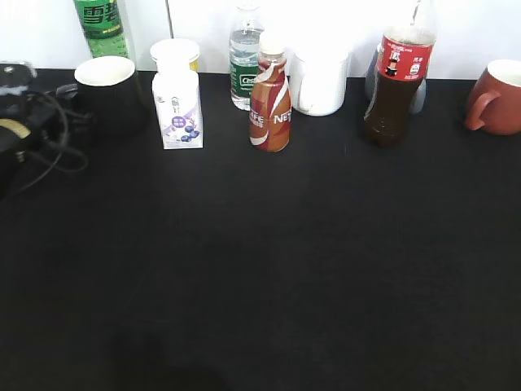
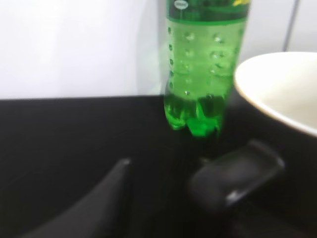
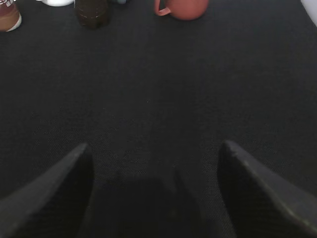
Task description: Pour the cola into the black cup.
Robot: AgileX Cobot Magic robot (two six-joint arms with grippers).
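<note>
The cola [image 1: 396, 90], a clear bottle of dark liquid with a red label, stands upright at the back right; its base shows in the right wrist view [image 3: 91, 10]. The black cup [image 1: 110, 94] with a white inside stands at the back left. In the left wrist view its white rim [image 2: 277, 94] is at the right and its dark handle [image 2: 237, 173] juts toward my left gripper [image 2: 161, 173], which is half open and closing on it; this gripper sits at the far left in the exterior view [image 1: 57, 106]. My right gripper [image 3: 154, 148] is open and empty over bare cloth.
A green bottle [image 1: 99, 24] [image 2: 205, 74] stands behind the black cup. Along the back stand a white carton [image 1: 177, 110], a water bottle [image 1: 244, 61], an orange-brown coffee bottle [image 1: 270, 102], a white mug [image 1: 319, 81] and a reddish-brown mug [image 1: 498, 98] [image 3: 183, 7].
</note>
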